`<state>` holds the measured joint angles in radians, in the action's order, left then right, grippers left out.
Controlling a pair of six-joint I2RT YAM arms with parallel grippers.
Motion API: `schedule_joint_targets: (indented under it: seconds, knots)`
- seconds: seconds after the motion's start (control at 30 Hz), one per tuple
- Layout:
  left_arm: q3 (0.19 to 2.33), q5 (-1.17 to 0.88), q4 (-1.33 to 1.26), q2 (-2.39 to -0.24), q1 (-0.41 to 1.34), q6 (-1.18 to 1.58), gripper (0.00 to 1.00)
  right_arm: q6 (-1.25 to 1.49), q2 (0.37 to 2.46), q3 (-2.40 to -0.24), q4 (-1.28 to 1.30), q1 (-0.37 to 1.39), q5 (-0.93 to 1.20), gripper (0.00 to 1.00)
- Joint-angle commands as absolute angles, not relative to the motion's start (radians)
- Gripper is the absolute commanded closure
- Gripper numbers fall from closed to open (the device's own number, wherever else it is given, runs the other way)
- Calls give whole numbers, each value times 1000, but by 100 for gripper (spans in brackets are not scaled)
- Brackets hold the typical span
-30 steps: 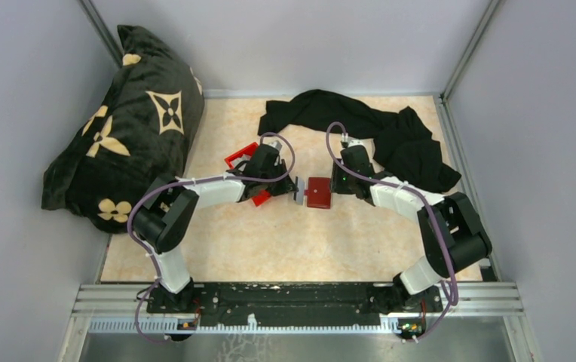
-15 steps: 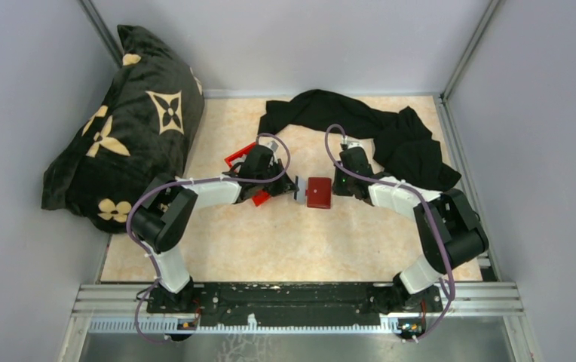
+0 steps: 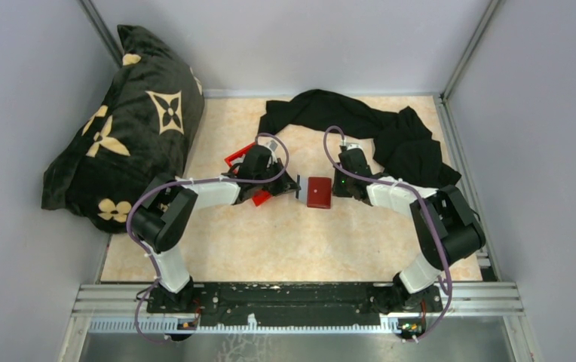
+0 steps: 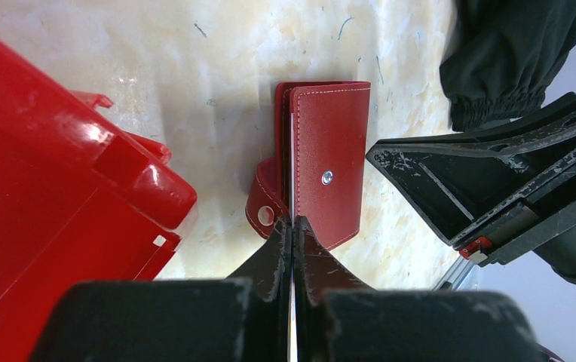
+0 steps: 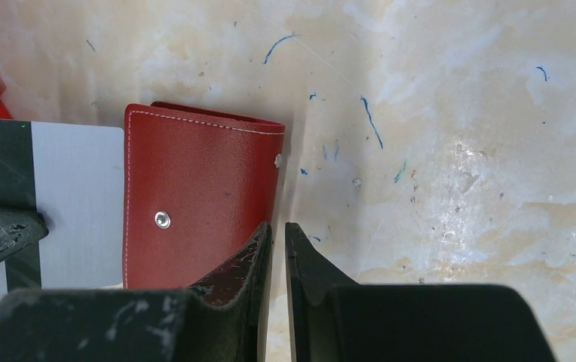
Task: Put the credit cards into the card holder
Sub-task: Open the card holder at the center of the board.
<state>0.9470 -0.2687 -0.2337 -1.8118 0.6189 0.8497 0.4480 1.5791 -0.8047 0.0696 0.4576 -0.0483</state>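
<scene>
1. The credit card (image 5: 66, 204) is being held clenched in the left gripper (image 4: 292, 226) by its striped end. Its free long edge is meeting the left side of the card holder (image 4: 329, 158).
2. The card holder is lying folded on the worktop (image 5: 458, 151) between the two grippers, snap stud facing up. The red bin (image 4: 44, 151) is close on its left and the black cloth (image 4: 511, 53) is beyond it.
3. The right gripper (image 5: 277, 245) is being kept at the holder's right edge with its jaws almost together. Whether the cover is being pinched or only braced cannot be told.
4. In the left wrist view the card is being seen edge-on, in line with the seam between the holder's layers. Whether it is already entering cannot be told.
5. The step in hand is being judged as feeding the card into that seam. The card should be kept level with the seam, so that it is not being driven against the cover stitching.
6. The push should be made slowly and straight toward the right gripper. The holder is light and is likely to slide on the worktop unless it is being steadied from that side.
7. If the card is being seen to bow, the push should be eased and the angle corrected.
8. The grip should be let go only once most of the card is being covered.
</scene>
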Motion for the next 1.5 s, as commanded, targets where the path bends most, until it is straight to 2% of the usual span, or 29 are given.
schedule_joint_targets:
  seconds: [0.0,0.47,1.47]
  knots:
    - [936,-294,-279,-1822,612,862,100,446,1580,-811,37,465,-54,88]
    - [906,-259,-268,-1834,606,847,100,440,1585,-821,41,465,-54,88]
    - [850,-386,-471,-1864,592,951,100,442,1597,-805,31,465,-48,88]
